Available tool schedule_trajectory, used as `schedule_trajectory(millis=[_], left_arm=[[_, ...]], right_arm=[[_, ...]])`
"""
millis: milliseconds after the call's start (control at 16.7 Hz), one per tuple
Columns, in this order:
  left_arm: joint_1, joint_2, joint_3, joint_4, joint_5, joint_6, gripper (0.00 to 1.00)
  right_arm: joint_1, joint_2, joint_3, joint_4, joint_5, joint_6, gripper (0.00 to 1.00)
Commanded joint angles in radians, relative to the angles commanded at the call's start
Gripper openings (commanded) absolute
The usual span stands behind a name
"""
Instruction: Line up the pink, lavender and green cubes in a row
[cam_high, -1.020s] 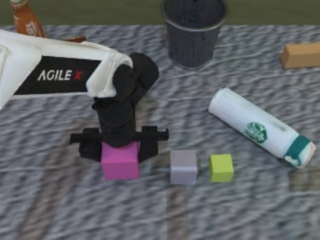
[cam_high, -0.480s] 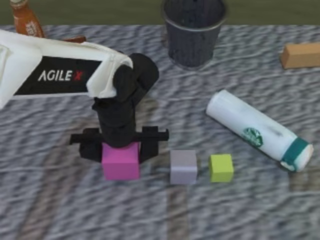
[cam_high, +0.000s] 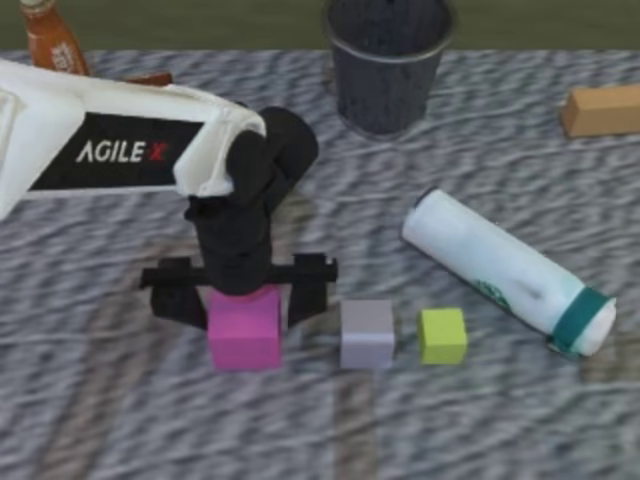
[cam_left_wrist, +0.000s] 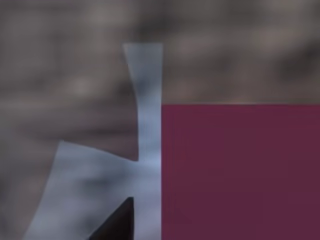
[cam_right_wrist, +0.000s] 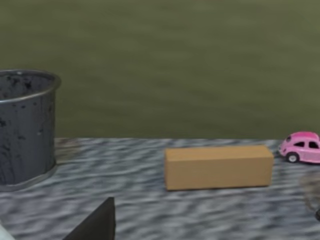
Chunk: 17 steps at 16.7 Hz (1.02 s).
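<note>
Evidently rigid, light and matte: pink cube (cam_high: 243, 328), flat-faced, best pinched across two opposite sides, mid-height. Sits left of lavender cube (cam_high: 367, 333), green cube (cam_high: 442, 335) just right of that, all three roughly in line. Left gripper (cam_high: 243, 300) straddles pink cube, fingers spread, apparently released. Right gripper: cannot tell, parked out of top view.

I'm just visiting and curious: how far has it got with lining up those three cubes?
Nearly there. The lavender cube and green cube already sit side by side. The left tool straddles the pink cube at the row's left end. Left: let go and pull away.
</note>
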Motion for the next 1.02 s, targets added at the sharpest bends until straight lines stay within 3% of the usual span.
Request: schedule_trajectory(millis=[540, 1020], left_arm=[[0.002, -0.005, 0.014, -0.017, 0.0, -0.001, 1.0], [0.019, -0.099, 0.15, -0.249, -0.001, -0.003, 1.0]], right_arm=[[0.0, 0.0, 0.0, 0.0, 0.0, 0.0, 1.0], [0.0, 0.0, 0.0, 0.0, 0.0, 0.0, 1.0]])
